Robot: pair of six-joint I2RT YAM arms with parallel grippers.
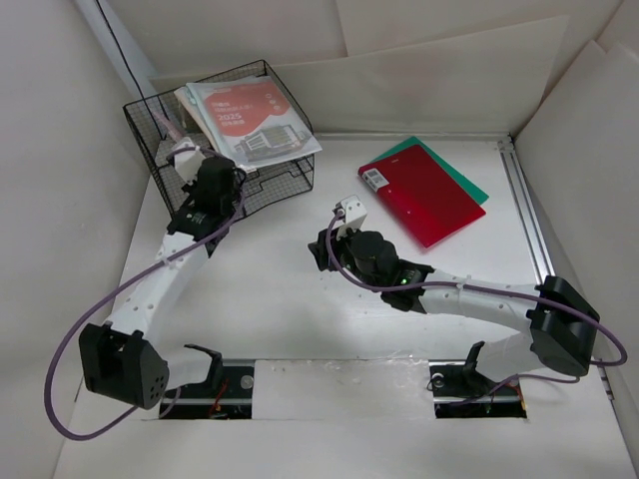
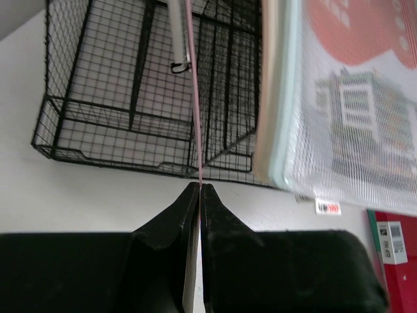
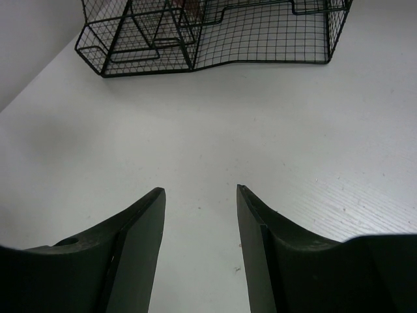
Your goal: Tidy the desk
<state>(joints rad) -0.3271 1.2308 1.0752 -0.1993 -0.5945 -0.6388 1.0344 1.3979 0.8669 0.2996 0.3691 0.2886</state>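
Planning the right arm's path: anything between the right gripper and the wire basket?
No. Right wrist view shows only bare desk between the open right gripper and the wire basket.

Matt white desk [image 1: 260,299], black wire basket [image 1: 285,180]

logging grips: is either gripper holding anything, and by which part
Left gripper pinches a thin pink strip by its near end, kind unclear. Right gripper holds nothing.
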